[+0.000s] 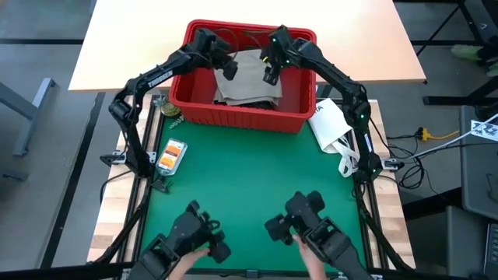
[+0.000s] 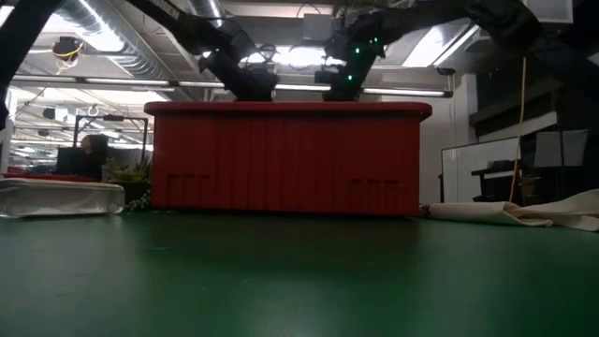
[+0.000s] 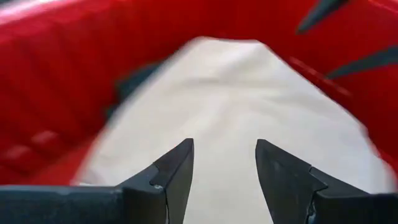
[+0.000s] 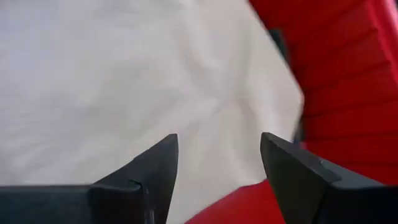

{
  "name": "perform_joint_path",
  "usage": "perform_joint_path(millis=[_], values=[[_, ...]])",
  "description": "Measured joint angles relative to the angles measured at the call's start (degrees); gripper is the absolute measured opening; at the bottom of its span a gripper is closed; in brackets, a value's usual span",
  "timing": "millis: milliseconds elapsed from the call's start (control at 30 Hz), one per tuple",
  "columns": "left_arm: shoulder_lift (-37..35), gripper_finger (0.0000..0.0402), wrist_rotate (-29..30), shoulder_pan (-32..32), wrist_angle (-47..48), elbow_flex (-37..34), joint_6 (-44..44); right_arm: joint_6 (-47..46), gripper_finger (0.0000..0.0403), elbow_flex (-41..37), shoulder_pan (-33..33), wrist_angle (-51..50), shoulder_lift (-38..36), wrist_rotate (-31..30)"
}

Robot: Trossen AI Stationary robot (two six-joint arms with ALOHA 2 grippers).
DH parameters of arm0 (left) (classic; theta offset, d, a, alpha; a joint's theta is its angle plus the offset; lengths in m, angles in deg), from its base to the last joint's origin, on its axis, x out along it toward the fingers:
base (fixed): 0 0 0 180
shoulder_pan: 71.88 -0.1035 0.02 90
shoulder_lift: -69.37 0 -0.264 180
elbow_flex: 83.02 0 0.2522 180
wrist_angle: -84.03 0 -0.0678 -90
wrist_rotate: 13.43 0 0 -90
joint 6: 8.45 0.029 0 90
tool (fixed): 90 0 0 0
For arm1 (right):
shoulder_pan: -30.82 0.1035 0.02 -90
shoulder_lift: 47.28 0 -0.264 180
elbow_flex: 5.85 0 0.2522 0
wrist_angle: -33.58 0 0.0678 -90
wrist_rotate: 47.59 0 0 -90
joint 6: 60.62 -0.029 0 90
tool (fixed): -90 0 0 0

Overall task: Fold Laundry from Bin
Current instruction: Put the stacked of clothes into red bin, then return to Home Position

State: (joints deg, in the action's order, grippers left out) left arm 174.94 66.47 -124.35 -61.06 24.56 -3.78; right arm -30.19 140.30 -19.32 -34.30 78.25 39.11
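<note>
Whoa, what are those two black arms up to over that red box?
Both arms are reaching into the red bin at the far side of the green table. The left gripper and the right gripper hang open just above a tan garment lying on top inside. Neither has hold of it, and nothing has been taken out or folded yet.

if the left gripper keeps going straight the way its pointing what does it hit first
Most likely the tan garment lying in the red bin: it fills the view between the left gripper's open fingers. How far off it is can't be judged.
</note>
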Motion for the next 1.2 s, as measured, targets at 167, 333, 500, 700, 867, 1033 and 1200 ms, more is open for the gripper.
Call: perform_joint_path(millis=[167, 333, 500, 700, 867, 1033, 1200], values=[[0.8, 0.0167, -4.4, 2.4, 7.4, 0.0, 0.4, 2.3, 0.0229, -0.6, 3.2, -5.5, 0.0, -0.1], [3.7, 0.0167, -2.4, 4.7, 12.4, 0.0, 3.7, 5.0, 0.0229, -5.8, 6.1, -3.7, 0.0, -2.2], [7.0, 0.0167, 1.7, 5.6, 13.2, 0.0, 5.0, 5.1, 0.0229, -13.0, 6.8, 3.4, 0.1, -3.7], [8.3, 0.0166, 3.2, 5.7, 12.7, 0.0, 5.1, 5.0, 0.0229, -18.1, 6.2, 6.7, 0.1, -3.6], [3.9, 0.0146, 4.0, 5.6, 13.1, 1.0, 5.4, 5.0, 0.0229, -13.7, 6.2, 2.9, -0.6, -3.6], [-2.7, 0.0116, 3.9, 5.9, 17.1, 6.3, 6.4, 5.1, 0.0229, -4.7, 6.9, -2.1, -4.3, -0.9], [-11.0, 0.0086, 3.5, 7.4, 22.6, 11.8, 6.4, 6.1, 0.0229, 1.8, 8.0, -9.6, -8.7, 9.0]])
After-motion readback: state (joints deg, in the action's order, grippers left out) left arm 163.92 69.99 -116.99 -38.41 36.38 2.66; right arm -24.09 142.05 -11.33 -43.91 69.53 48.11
